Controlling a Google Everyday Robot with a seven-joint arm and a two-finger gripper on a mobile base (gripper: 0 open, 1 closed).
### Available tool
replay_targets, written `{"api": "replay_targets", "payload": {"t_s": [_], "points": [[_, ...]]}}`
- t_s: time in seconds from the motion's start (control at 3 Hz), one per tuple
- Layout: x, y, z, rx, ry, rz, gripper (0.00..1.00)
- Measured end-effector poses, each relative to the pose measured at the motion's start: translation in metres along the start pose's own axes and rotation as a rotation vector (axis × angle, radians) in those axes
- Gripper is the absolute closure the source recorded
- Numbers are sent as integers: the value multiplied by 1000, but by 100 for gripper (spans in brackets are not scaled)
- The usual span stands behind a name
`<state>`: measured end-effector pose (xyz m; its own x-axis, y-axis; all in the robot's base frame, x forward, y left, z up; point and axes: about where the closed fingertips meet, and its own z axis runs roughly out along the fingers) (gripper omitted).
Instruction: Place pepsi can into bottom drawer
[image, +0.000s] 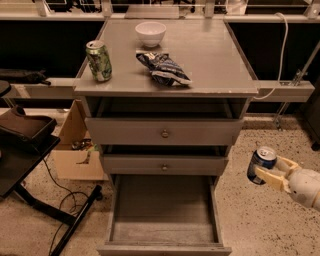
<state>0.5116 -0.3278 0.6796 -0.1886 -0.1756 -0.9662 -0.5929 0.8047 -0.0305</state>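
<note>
The pepsi can (260, 164), dark blue with a silver top, is held upright in my gripper (269, 171) at the right, above the floor and just right of the cabinet. The gripper's pale fingers (283, 163) are shut around the can. The bottom drawer (163, 237) is pulled out, with a bare grey floor, down and to the left of the can.
On the cabinet top (215, 55) stand a green-and-white can (99, 60), a white bowl (150, 33) and a chip bag (163, 68). Two shallower drawers with knobs (164, 133) are closed above. A cardboard box (75, 150) and black stand (30, 145) are at the left.
</note>
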Motion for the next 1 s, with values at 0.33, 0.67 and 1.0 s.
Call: {"api": "replay_targets", "payload": {"t_s": [0.33, 0.67, 1.0], "points": [[7, 10, 19, -44, -19, 3, 100], [49, 38, 44, -119, -48, 21, 100], [112, 70, 71, -206, -73, 18, 100]]}}
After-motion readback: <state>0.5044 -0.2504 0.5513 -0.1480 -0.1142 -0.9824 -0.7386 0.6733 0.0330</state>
